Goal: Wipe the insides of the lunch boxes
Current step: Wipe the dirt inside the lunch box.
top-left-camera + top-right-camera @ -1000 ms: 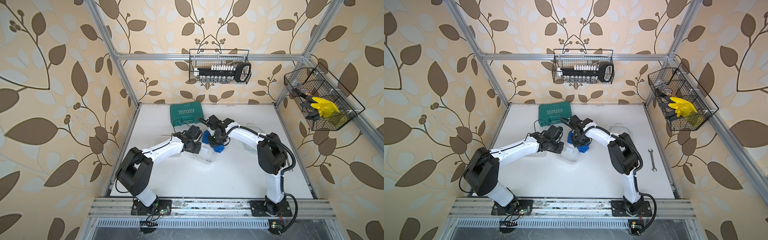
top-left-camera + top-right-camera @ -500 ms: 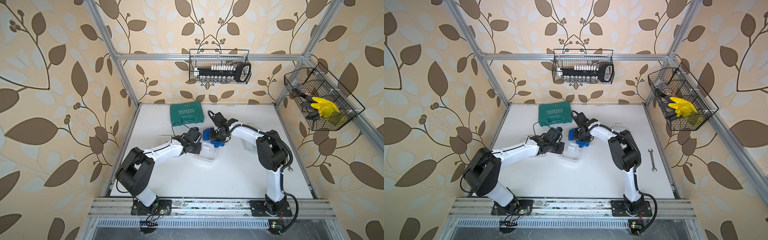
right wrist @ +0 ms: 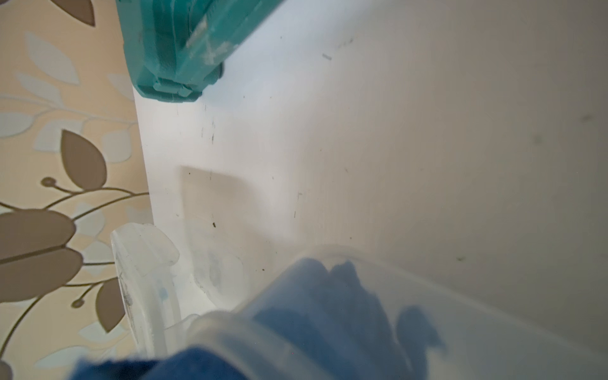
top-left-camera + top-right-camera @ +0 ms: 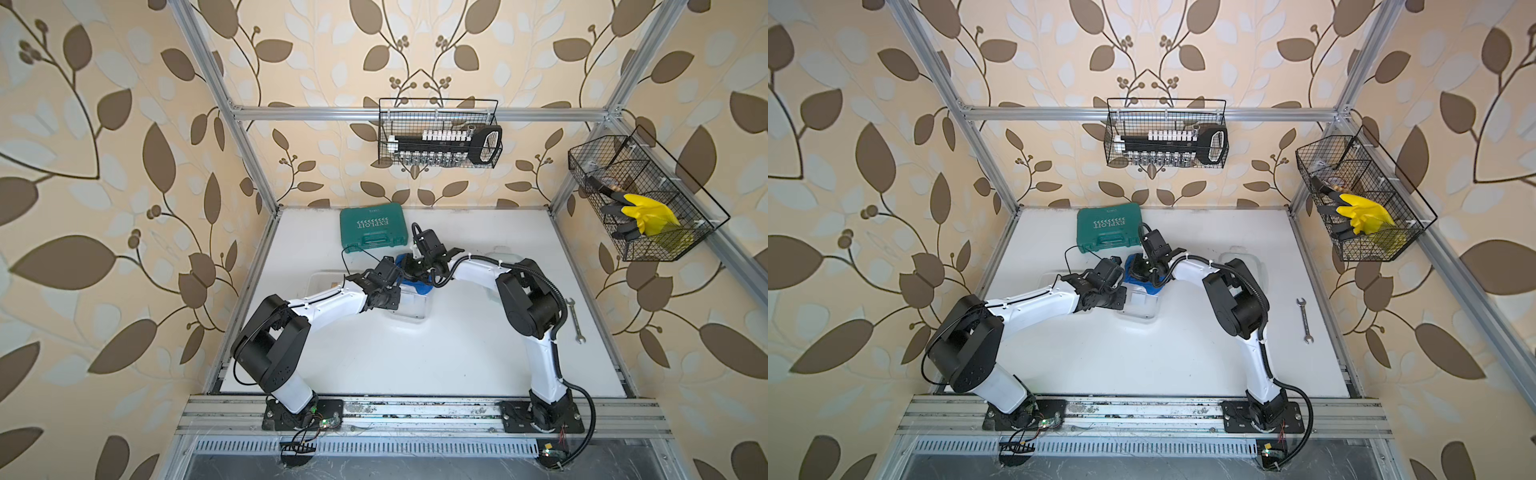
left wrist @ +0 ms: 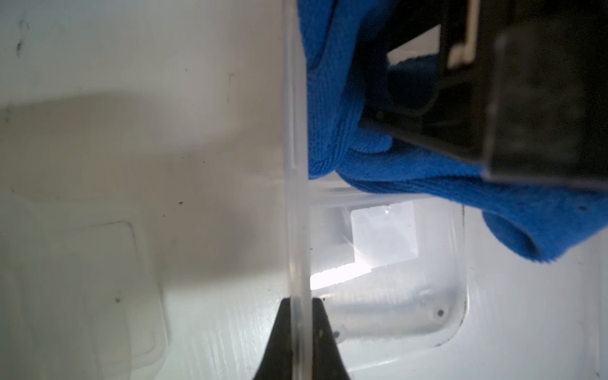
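The lunch box [image 5: 296, 148] is pinched at its wall by the left gripper [image 5: 297, 316]; it could be wrenched free by the right gripper's [image 5: 408, 95] seemingly clamped cloth [image 5: 427, 184].

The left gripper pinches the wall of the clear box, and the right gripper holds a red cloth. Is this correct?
No: the cloth is blue, not red; see the left wrist view. The left gripper does pinch the wall of the clear box, and the right gripper holds the cloth.
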### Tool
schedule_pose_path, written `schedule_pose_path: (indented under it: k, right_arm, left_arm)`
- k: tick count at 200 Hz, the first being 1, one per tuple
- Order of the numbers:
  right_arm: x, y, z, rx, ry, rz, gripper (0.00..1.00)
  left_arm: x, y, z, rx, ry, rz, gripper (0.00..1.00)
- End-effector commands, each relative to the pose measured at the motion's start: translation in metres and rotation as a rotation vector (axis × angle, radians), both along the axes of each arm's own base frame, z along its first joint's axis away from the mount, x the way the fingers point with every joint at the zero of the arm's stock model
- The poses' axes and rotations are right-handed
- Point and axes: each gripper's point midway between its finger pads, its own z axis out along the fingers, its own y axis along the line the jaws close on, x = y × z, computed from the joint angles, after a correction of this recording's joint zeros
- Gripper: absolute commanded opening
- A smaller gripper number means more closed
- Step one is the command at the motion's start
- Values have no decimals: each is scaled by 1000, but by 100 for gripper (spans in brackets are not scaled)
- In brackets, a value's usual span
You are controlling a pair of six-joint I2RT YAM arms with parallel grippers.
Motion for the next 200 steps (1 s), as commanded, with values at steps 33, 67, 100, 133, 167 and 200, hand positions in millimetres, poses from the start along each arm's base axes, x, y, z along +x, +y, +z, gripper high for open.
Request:
schedule_pose_path:
  k: [33, 67, 100, 133, 167, 200]
  right_arm:
    - [-41, 64, 4, 209, 54, 266, 0]
    - [-86, 62, -6, 138, 170, 431, 0]
    - [-127, 11, -32, -135, 285, 557, 0]
    - [-150, -56, -46, -464, 344, 649, 0]
    - [-153, -113, -47, -732, 380, 689, 0]
    - [-132, -165, -39, -1006, 344, 676, 0]
  left_arm:
    - [6, -65, 76, -231, -205, -234, 0]
    - [14, -60, 75, -187, -205, -210, 0]
    - [25, -41, 78, -146, -226, -144, 0]
    - [35, -23, 75, -92, -214, -79, 0]
    - [41, -9, 71, -23, -215, -21, 0]
    - [42, 0, 67, 24, -213, 4, 0]
